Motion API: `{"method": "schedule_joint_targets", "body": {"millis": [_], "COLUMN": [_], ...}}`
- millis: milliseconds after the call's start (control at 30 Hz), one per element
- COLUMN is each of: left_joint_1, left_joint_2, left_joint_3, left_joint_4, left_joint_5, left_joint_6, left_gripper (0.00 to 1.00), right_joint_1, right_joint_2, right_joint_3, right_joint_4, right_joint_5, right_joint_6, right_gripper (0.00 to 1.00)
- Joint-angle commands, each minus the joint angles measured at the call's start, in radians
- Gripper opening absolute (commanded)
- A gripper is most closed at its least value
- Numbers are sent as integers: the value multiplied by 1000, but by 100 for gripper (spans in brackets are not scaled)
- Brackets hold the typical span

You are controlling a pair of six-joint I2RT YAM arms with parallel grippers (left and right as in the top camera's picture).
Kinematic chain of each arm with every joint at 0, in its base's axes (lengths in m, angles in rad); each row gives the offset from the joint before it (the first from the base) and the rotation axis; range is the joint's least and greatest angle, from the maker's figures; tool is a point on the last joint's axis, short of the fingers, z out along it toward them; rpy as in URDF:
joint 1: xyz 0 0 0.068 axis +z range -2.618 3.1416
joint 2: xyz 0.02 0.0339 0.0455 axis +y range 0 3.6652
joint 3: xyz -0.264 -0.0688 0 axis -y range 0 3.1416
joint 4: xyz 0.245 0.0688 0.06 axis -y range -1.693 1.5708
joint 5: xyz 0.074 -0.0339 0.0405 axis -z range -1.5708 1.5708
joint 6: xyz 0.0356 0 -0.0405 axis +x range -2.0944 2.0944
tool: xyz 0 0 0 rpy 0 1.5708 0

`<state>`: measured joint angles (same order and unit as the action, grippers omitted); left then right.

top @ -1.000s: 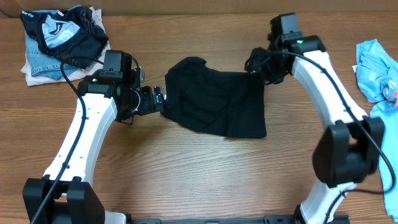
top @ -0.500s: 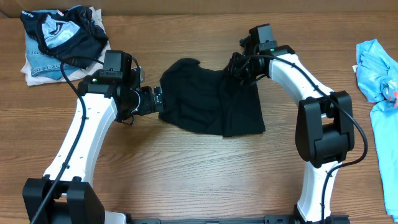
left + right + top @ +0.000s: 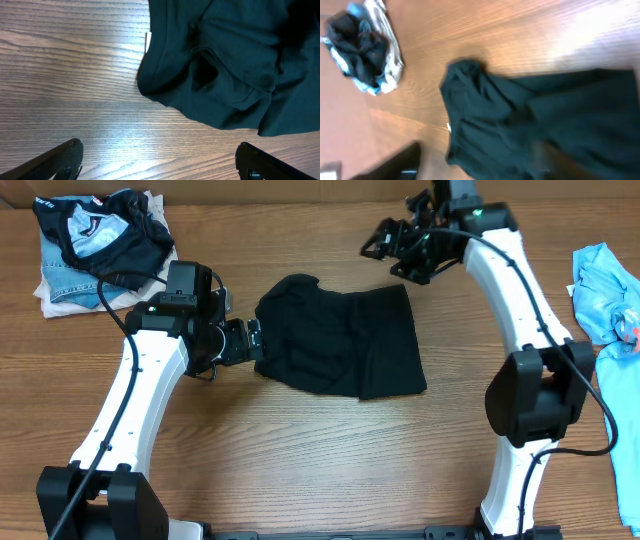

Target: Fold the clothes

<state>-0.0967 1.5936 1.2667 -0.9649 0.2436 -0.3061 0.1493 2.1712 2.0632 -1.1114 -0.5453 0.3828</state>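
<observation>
A black T-shirt [image 3: 340, 340] of the clothes lies folded on the middle of the wooden table. Its small white neck label [image 3: 148, 41] peeks out at the left edge. My left gripper [image 3: 256, 340] hovers above the table just left of the shirt, open; the left wrist view shows bare wood between its fingertips [image 3: 160, 162]. My right gripper [image 3: 385, 238] hovers above the table's far edge, behind the shirt's upper right corner, open and holding nothing. In its blurred wrist view the shirt [image 3: 540, 125] lies well below its fingers [image 3: 395, 160].
A pile of other clothes [image 3: 100, 240], black-and-pale-blue patterned over denim and white, sits at the far left corner and also shows in the right wrist view [image 3: 362, 47]. A light blue garment [image 3: 605, 290] lies at the right edge. Bare wood runs along the front.
My right gripper carried the shirt's right part leftward, let it go, then rose and pulled back to the far edge. The shirt lies slightly further left. The left arm has not moved.
</observation>
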Motion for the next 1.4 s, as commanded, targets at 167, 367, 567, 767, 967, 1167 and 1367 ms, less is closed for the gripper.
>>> {"method": "schedule_joint_targets", "body": {"millis": [167, 367, 567, 767, 967, 1167, 1367], "left_joint_1": [-3, -3, -3, -3, -3, -3, -3], "left_joint_2": [3, 3, 3, 3, 3, 3, 3], "left_joint_3": [-9, -9, -9, -9, -9, -9, -9], "left_joint_4": [8, 7, 8, 6, 1, 1, 1], "left_joint_5": [8, 8, 8, 8, 8, 8, 8], "left_joint_6": [23, 23, 23, 23, 23, 23, 23], "left_gripper": [100, 100, 100, 100, 100, 100, 100], "right_joint_1": [32, 68, 99, 119, 126, 89, 2], "right_joint_2": [-2, -2, -1, 12, 67, 19, -64], "right_joint_3": [-98, -293, -441, -456, -456, -371, -150], "right_joint_4": [-90, 84, 340, 515, 619, 531, 221], "right_joint_5": [89, 80, -18, -14, -14, -33, -33], "right_joint_6": [-16, 64, 129, 239, 261, 153, 60], "right_gripper": [8, 4, 4, 4, 4, 4, 4]}}
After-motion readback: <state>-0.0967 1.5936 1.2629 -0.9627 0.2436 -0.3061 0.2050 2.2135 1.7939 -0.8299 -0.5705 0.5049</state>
